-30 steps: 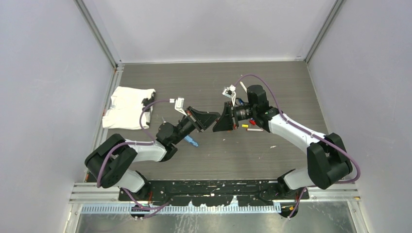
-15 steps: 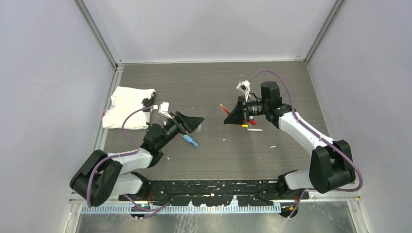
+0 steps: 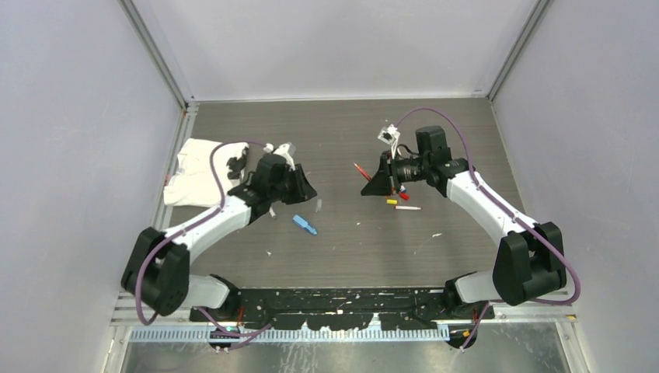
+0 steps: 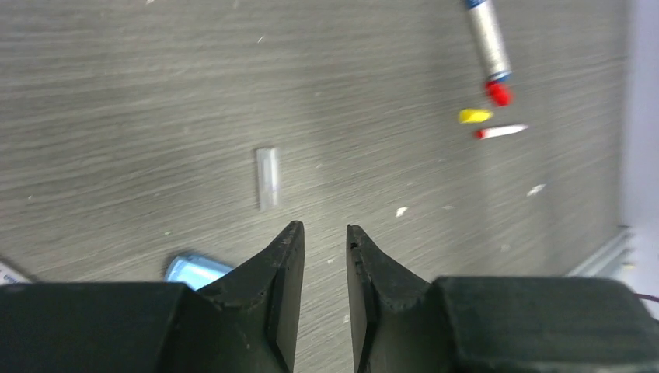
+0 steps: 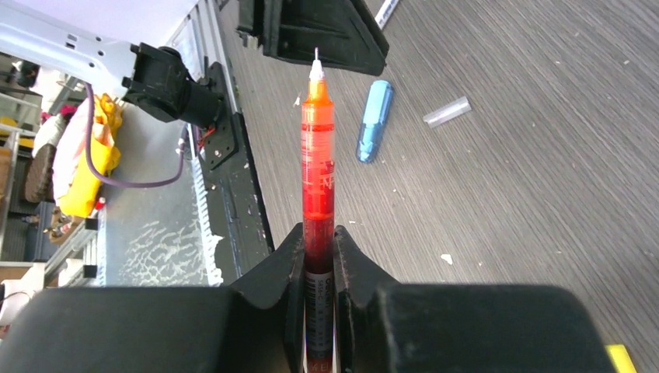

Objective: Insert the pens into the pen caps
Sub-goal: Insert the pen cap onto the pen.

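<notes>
On the table (image 4: 116,93) before the left gripper (image 4: 324,233) (barely parted, empty): clear cap (image 4: 266,178), light-blue piece (image 4: 194,270); right gripper (image 5: 318,235) clamps a red pen (image 5: 317,155).

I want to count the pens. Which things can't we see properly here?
Left wrist view: the top edge cuts off a pen; the left gripper hides most of the blue piece.
Right wrist view: the right gripper hides the back end of the red pen; the bottom corner cuts off a yellow bit.
Top view: the left arm covers part of the cloth; the caps are too small to tell apart.
</notes>
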Controlling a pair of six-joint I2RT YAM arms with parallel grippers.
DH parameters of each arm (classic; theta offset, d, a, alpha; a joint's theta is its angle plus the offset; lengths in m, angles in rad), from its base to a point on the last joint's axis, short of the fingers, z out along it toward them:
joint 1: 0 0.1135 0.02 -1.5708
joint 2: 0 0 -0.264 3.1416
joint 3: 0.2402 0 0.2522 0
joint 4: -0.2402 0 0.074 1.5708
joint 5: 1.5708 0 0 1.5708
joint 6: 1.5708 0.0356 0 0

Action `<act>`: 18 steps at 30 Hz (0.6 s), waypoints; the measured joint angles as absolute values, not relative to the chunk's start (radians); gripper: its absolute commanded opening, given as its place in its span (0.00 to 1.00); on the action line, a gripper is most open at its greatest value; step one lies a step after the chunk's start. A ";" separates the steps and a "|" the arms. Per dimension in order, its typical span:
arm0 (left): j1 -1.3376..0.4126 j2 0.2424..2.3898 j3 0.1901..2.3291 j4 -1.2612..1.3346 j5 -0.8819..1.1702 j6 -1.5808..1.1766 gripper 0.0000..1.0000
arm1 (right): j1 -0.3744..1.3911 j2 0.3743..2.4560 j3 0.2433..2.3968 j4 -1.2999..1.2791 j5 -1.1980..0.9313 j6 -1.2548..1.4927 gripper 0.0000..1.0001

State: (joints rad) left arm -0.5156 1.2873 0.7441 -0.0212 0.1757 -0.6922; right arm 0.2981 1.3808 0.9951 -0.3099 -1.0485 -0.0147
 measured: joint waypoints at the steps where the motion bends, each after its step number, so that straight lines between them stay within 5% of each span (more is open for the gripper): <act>1: -0.528 1.330 0.787 -0.088 0.144 -0.671 0.28 | 0.297 1.381 0.995 -0.319 -1.043 -0.019 0.01; 18: -0.739 1.705 1.148 -0.513 -0.178 -0.462 0.29 | 0.270 1.381 0.995 -0.330 -1.022 -0.025 0.01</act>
State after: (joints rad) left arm -0.7395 1.7054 1.1481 -0.5125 -0.1780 -0.4622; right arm 0.2703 1.3808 0.9951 -0.3302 -1.0222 -0.0246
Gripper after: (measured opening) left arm 0.291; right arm 0.193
